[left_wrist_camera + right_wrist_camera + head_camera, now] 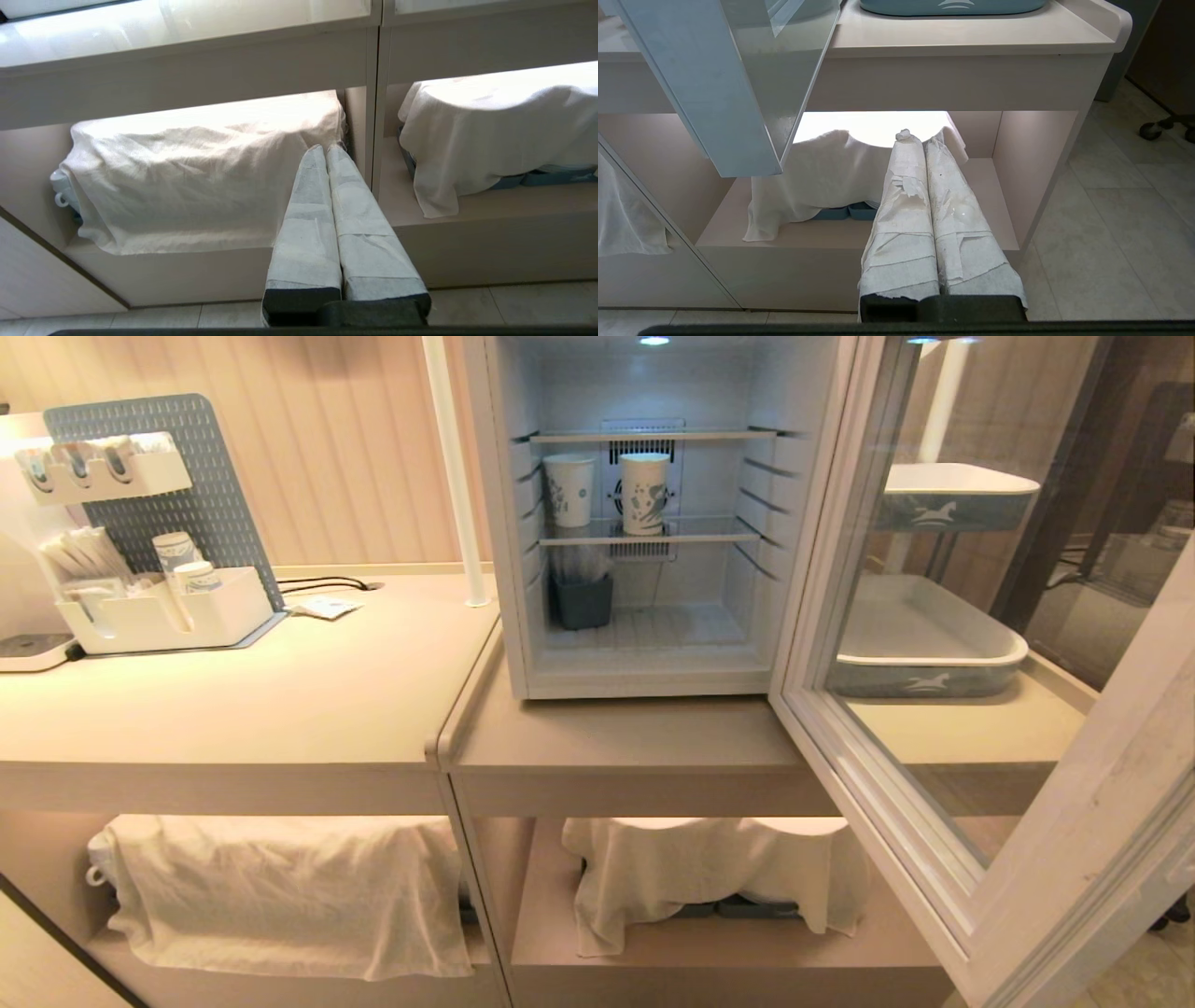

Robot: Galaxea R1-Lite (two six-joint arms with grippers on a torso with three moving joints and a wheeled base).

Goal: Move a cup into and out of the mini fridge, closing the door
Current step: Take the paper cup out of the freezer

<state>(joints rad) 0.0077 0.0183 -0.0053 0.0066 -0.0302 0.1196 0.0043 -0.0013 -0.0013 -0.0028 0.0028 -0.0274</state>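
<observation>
The small white paper cup with the blue swirl print point(645, 493) stood upright on the middle shelf of the boxy white mini fridge point(509, 569), at about 3 o'clock of a second white cup with a small emblem point(569, 490). The glass door with the white frame point(1074, 859) hung wide open. Judged step: cup was in, door not shut. Next move needed an arm raised to the door or cup. Left gripper point(325, 148) and right gripper point(909, 137) sat low before the lower shelf under the counter point(280, 691), jaws together, holding nothing.
</observation>
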